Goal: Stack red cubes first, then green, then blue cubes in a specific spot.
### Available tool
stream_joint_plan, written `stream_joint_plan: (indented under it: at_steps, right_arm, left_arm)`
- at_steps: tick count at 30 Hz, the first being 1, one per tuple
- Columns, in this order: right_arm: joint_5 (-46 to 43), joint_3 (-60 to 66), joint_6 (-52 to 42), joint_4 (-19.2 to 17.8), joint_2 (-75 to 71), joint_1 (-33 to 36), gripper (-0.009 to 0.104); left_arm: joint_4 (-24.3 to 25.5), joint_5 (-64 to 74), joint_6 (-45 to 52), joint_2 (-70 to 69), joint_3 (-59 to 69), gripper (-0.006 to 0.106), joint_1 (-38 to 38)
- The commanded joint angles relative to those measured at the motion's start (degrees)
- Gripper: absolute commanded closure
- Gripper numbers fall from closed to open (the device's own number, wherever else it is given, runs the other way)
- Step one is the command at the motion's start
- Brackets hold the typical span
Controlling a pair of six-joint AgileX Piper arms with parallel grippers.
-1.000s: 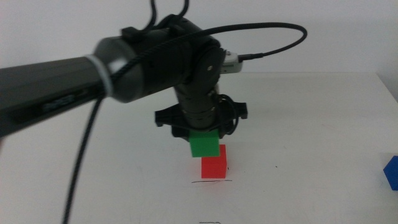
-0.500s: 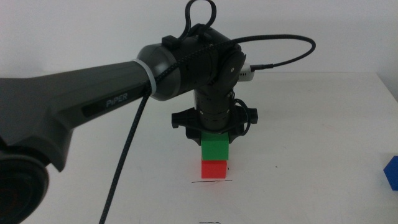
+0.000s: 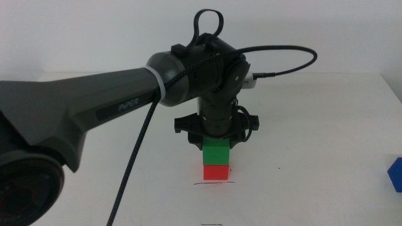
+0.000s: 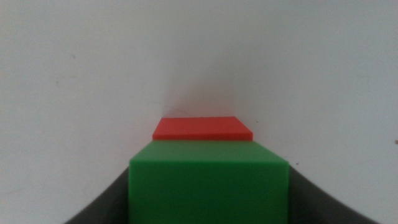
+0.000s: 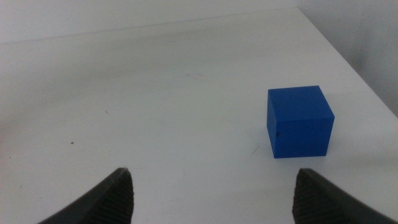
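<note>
The red cube (image 3: 216,172) stands on the white table just behind the short black line (image 3: 213,183) of the specific spot. The green cube (image 3: 217,150) sits directly on top of it, edges nearly flush. My left gripper (image 3: 217,137) reaches straight down and is shut on the green cube (image 4: 208,186), whose sides fill the space between the dark jaws; the red cube's top (image 4: 202,129) peeks out beyond it. The blue cube (image 3: 396,174) lies at the far right edge of the table. My right gripper (image 5: 211,193) hovers open a short way from the blue cube (image 5: 300,121).
The left arm and its black cable (image 3: 135,157) span the left half of the middle view. A fainter dark mark (image 3: 212,223) lies at the table's front edge. The table's right edge (image 5: 348,68) runs close to the blue cube.
The left gripper carried the green cube right and down from a tilted, offset position until it came level on the red cube. The blue cube stayed put.
</note>
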Motion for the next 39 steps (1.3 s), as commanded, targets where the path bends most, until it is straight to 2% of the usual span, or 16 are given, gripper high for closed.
stream_joint_plan:
  at_steps: [1, 12, 19, 21, 22, 23, 26, 27, 39]
  right_arm:
    - [-4.15, -0.55, -0.64, -0.42, -0.35, -0.43, 0.03]
    - [-4.15, -0.55, -0.64, -0.42, -0.35, -0.43, 0.03]
    - [-4.15, -0.55, -0.64, -0.42, -0.35, -0.43, 0.03]
    - [-4.15, -0.55, -0.64, -0.42, -0.35, -0.43, 0.03]
    - [-4.15, -0.55, -0.64, -0.42, -0.35, -0.43, 0.03]
    - [-4.15, -0.55, -0.64, -0.42, -0.35, -0.43, 0.03]
    - [-4.15, -0.55, -0.64, -0.42, -0.35, -0.43, 0.03]
    - [-4.15, -0.55, -0.64, -0.42, -0.35, -0.43, 0.03]
    - [-4.15, -0.55, -0.64, -0.42, -0.35, -0.43, 0.03]
  left_arm:
    - [0.7, -1.62, -0.36, -2.87, -1.84, 0.102, -0.2]
    - [0.13, -1.65, -0.29, -2.27, -1.84, 0.102, -0.2]
    - [-1.0, -0.84, 0.54, -2.27, -1.84, 0.086, -0.2]
    - [-1.06, -0.89, 0.58, -2.33, -1.84, 0.079, -0.2]
    - [-1.32, -0.89, 0.65, -2.69, -1.84, 0.058, -0.2]
    - [-0.95, -0.84, 0.8, -3.26, -1.84, 0.027, -0.2]
    - [-0.85, -0.66, 1.36, -3.54, -1.84, 0.009, -0.2]
    - [-0.85, -0.66, 2.0, -3.54, -1.84, 0.007, -0.2]
    - [-0.79, 1.32, 4.1, -6.33, -1.89, 0.008, -0.2]
